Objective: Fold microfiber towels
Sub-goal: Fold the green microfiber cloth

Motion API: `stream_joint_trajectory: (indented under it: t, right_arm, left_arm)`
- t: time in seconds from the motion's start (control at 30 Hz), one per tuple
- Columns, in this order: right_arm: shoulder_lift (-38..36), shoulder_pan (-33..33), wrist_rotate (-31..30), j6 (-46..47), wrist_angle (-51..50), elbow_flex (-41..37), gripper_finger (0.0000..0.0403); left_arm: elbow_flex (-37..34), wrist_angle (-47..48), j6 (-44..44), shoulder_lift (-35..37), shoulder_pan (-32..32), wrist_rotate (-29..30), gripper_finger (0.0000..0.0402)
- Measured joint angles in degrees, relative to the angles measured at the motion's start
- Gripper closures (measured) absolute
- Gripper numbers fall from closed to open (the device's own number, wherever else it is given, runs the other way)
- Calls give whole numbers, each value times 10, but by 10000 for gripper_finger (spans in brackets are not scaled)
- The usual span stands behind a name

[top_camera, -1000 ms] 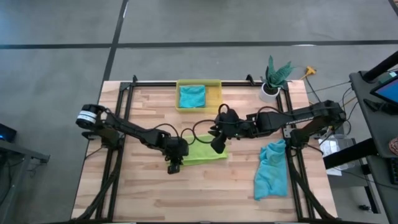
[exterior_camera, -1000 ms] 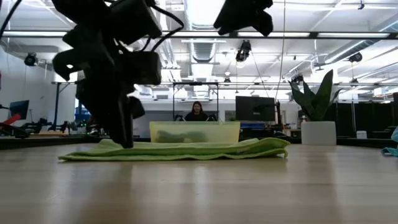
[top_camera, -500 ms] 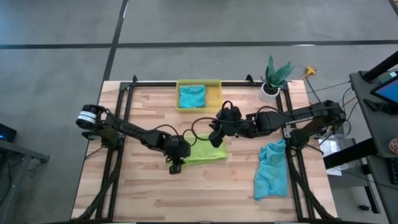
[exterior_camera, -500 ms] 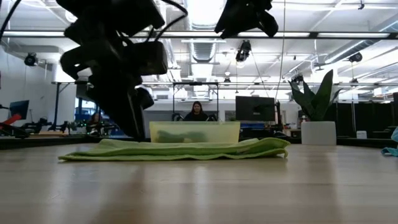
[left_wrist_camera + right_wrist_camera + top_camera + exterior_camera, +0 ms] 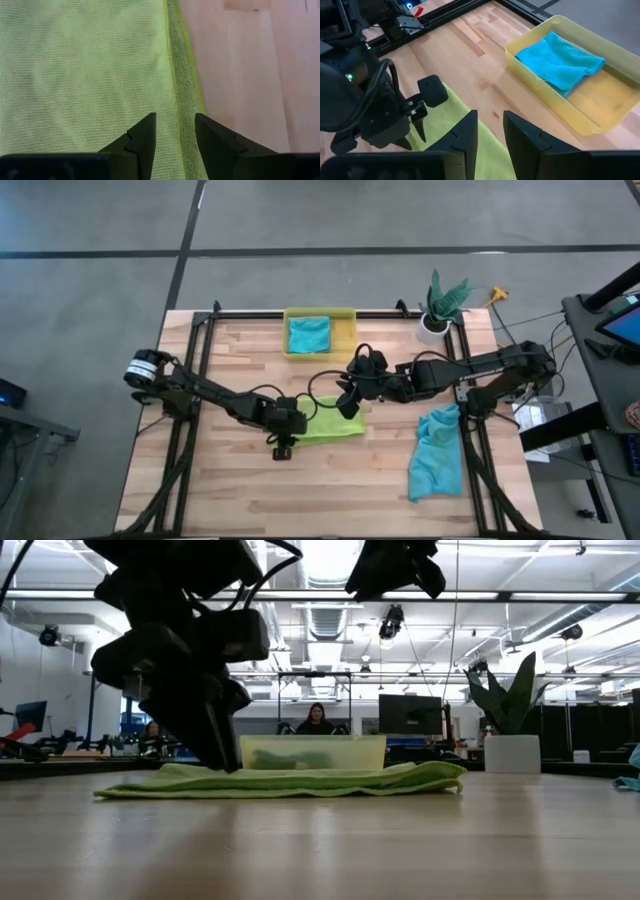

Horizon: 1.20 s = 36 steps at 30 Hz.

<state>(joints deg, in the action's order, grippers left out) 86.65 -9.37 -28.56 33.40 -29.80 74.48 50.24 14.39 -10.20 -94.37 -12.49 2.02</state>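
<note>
A lime green towel (image 5: 328,425) lies folded flat on the wooden table, several layers showing at its edge (image 5: 187,95). My left gripper (image 5: 175,137) is open and low over that edge at the towel's near left corner (image 5: 296,442), one finger over cloth and one over the edge. My right gripper (image 5: 490,132) is open, holds nothing, and hangs well above the towel's far right part (image 5: 349,405). A teal towel (image 5: 560,62) lies folded in the yellow bin (image 5: 345,315). Another teal towel (image 5: 437,455) lies crumpled at the table's right edge. My left gripper slants down from the table's left, its open fingers (image 5: 145,140) standing on either side of the lime towel's layered edge (image 5: 180,115). Whether the fingertips touch the cloth I cannot tell.
A potted plant (image 5: 440,305) stands at the far right corner. Black frame rails (image 5: 190,380) run along the table's left, right and far sides. Bare wood (image 5: 300,490) lies between the lime towel and the near edge. A person sits in the room behind the table (image 5: 316,720).
My left gripper has rolled at the wrist and shifted slightly to the right, staying open. My right gripper has turned a little above the towel. The lime towel lies as before.
</note>
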Motion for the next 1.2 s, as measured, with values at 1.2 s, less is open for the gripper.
stream_joint_trajectory:
  t: [1.2]
  right_arm:
    - [0, -1, 2, 11, 0, 0, 314]
  left_arm:
    - [14, -1, -16, -42, 1, -24, 281]
